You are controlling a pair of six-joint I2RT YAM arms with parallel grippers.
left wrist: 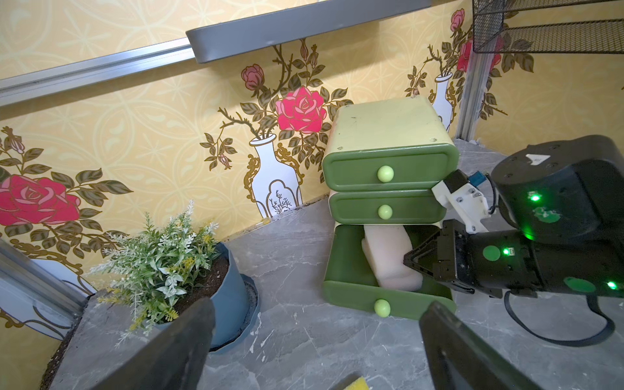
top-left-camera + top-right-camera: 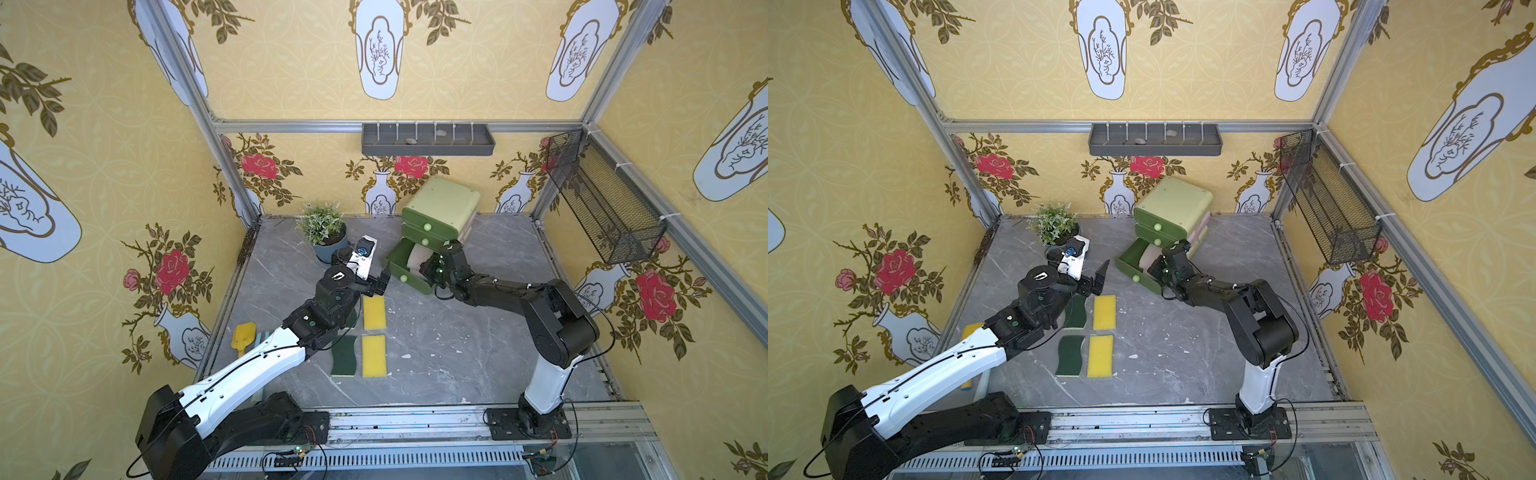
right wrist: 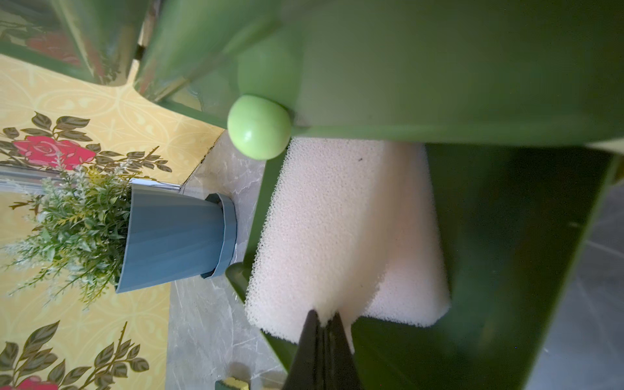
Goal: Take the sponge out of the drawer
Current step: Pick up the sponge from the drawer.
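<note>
A pale pink sponge (image 2: pixel 417 258) (image 2: pixel 1148 259) (image 1: pixel 388 256) (image 3: pixel 337 229) lies tilted in the pulled-out bottom drawer (image 2: pixel 411 286) (image 2: pixel 1128 270) (image 1: pixel 351 295) (image 3: pixel 506 236) of a small green drawer unit (image 2: pixel 442 203). My right gripper (image 2: pixel 428 266) (image 2: pixel 1156 266) (image 1: pixel 410 260) (image 3: pixel 324 317) reaches into that drawer and is shut on the sponge's near edge, which is pinched between the jaws. The two drawers above it are closed. To the left of the drawer my left gripper (image 2: pixel 383 282) (image 2: pixel 1096 279) (image 1: pixel 317 307) hovers over the table, open and holding nothing.
A potted plant (image 2: pixel 326 243) stands left of the drawers. Two yellow sponges (image 2: pixel 374 312) and two green scouring pads (image 2: pixel 344 355) lie mid-table under the left arm. A yellow scoop (image 2: pixel 243 336) lies at the left edge. A wire basket (image 2: pixel 602 199) and a grey shelf (image 2: pixel 428 139) hang on the walls.
</note>
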